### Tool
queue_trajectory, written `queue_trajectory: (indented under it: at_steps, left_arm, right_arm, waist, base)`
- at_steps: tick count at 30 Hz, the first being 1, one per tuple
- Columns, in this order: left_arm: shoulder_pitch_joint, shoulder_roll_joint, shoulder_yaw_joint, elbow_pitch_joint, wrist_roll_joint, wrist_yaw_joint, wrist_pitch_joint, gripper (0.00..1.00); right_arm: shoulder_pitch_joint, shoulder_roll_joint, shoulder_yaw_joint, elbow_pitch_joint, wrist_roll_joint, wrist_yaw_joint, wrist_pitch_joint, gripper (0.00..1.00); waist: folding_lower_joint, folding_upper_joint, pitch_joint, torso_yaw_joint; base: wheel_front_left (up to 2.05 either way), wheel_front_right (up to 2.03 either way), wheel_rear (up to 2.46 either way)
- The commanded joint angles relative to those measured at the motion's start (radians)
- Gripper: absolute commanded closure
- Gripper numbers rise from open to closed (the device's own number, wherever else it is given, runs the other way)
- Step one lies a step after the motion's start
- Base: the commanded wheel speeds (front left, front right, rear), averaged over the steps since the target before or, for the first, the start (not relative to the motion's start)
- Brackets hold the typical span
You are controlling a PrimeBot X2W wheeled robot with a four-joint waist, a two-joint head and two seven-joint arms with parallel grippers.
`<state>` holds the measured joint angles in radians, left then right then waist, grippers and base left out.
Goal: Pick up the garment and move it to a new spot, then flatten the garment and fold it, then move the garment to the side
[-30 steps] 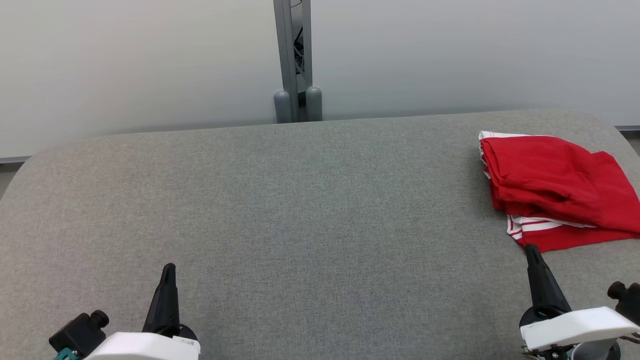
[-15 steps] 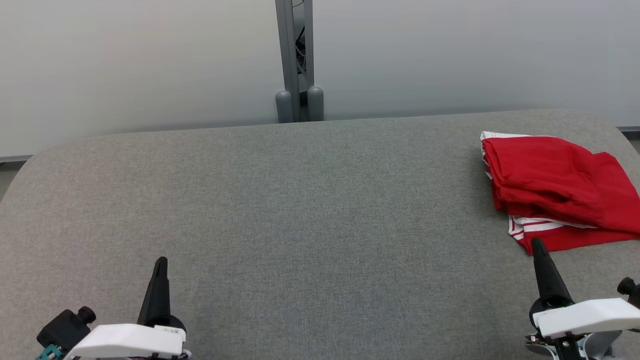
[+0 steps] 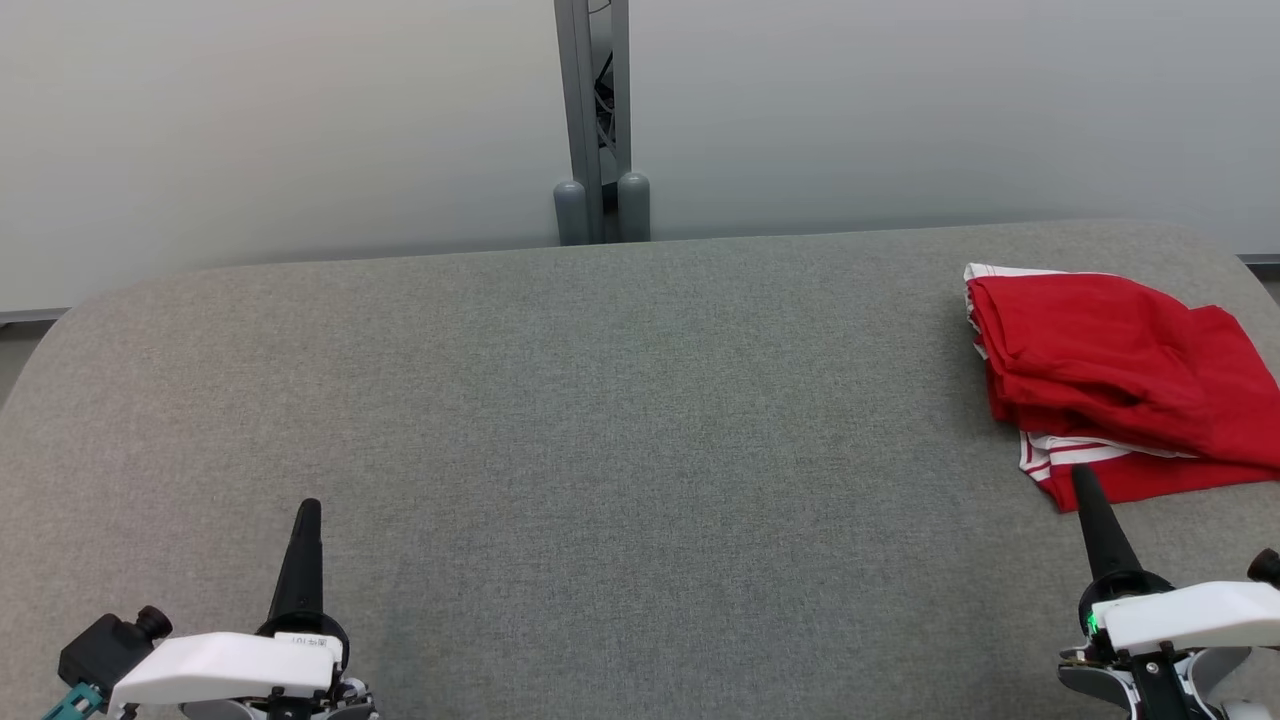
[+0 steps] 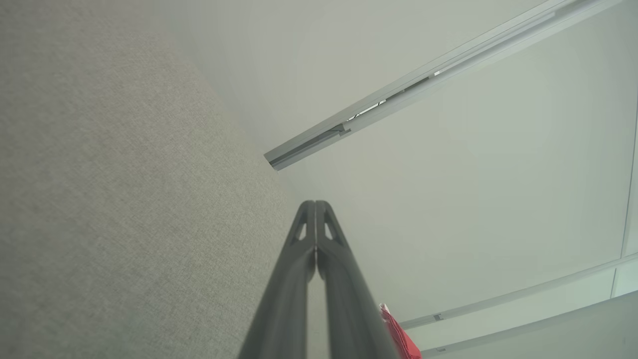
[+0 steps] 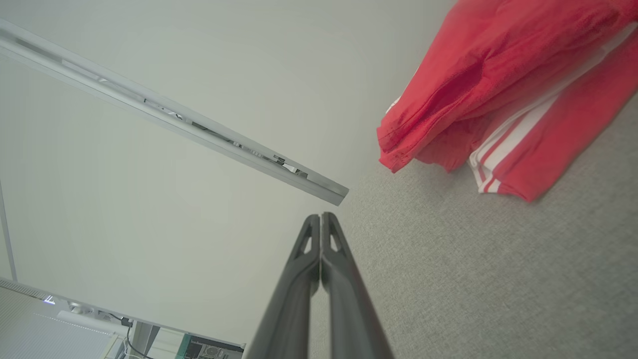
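Note:
A red garment (image 3: pixel 1110 375) with white stripes lies folded at the far right of the grey table (image 3: pixel 600 400); the right wrist view has the garment (image 5: pixel 493 94) at its upper right, and a red corner of the garment (image 4: pixel 398 339) peeks out low in the left wrist view. My right gripper (image 3: pixel 1082 478) is shut and empty, its tip just short of the garment's near edge. In the right wrist view the right gripper (image 5: pixel 320 217) has its fingers pressed together. At the lower left my left gripper (image 3: pixel 308 508) is shut with nothing in it, far from the garment; the left gripper (image 4: pixel 315 204) shows its fingers together in the left wrist view.
Pale wall panels stand behind the table, joined by a grey metal post (image 3: pixel 595 120) at the back middle. The table's rounded corners fall away at the far left and far right. Wide grey cloth surface lies between the two grippers.
Both grippers have moved slightly away from the near edge and slightly outward; the left tip sits higher and further left, the right arm further right. The garment lies unmoved; the camera shifted slightly.

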<state>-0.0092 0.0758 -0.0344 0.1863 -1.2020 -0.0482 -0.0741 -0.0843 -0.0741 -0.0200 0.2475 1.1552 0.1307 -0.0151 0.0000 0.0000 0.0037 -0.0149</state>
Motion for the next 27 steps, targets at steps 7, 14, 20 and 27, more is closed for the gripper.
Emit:
queue_trajectory:
  at_steps: [7, 14, 20, 27]
  left_arm:
    - [-0.041, 0.006, 0.021, 0.006, -0.089, -0.021, 0.02, 1.0]
    - [-0.054, 0.005, 0.034, 0.015, -0.148, -0.033, 0.034, 1.0]
    - [-0.061, 0.005, 0.043, 0.022, -0.187, -0.04, 0.045, 1.0]
    - [-0.073, 0.004, 0.054, 0.03, -0.24, -0.05, 0.058, 1.0]
  right_arm:
    - [-0.034, -0.009, -0.018, 0.008, 0.094, 0.0, 0.03, 1.0]
    - [-0.044, -0.008, -0.028, 0.019, 0.158, 0.0, 0.051, 1.0]
    - [-0.053, -0.008, -0.035, 0.026, 0.203, 0.0, 0.065, 1.0]
    - [-0.062, -0.007, -0.046, 0.035, 0.26, 0.0, 0.084, 1.0]
  waist:
    - [0.0, 0.0, 0.0, 0.002]
    - [0.0, 0.0, 0.0, 0.004]
    - [0.0, 0.0, 0.0, 0.005]
    - [0.0, 0.0, 0.0, 0.007]
  base:
    - [0.0, 0.0, 0.0]
    - [0.0, 0.0, 0.0]
    - [0.0, 0.0, 0.0]
    - [0.0, 0.0, 0.0]
